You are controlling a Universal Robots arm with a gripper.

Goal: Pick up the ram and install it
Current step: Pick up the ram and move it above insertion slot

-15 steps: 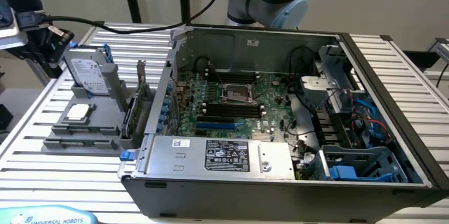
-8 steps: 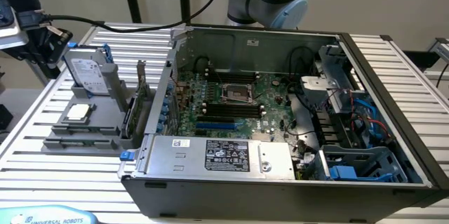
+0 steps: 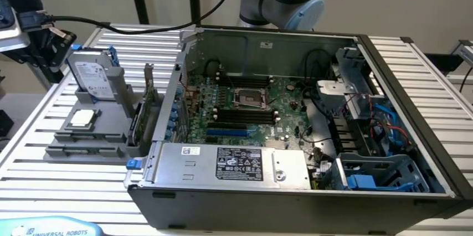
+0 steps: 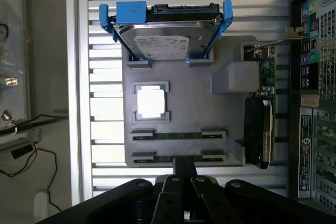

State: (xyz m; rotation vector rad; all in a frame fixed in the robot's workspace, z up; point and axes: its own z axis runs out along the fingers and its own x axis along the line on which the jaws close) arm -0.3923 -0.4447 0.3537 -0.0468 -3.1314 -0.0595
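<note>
Two ram sticks stand on edge in a grey holder (image 4: 220, 114), one (image 4: 178, 135) behind the other (image 4: 177, 158); they are thin dark-green strips. In the exterior view the ram (image 3: 87, 136) sits at the holder's near end, on the exterior view's left of the open computer case (image 3: 414, 103). My gripper (image 4: 184, 165) hovers above the holder, its tips over the nearer stick. The two dark fingers (image 4: 180, 163) are pressed together with nothing between them. Black memory slots (image 3: 244, 115) lie on the motherboard inside the case.
The holder also carries a hard drive in a blue frame (image 4: 163, 43), a square processor (image 4: 151, 102) and an upright green card with a metal bracket (image 4: 265, 72). The case wall (image 4: 315, 103) rises close beside the holder. A black cable hangs in the air above the slatted table.
</note>
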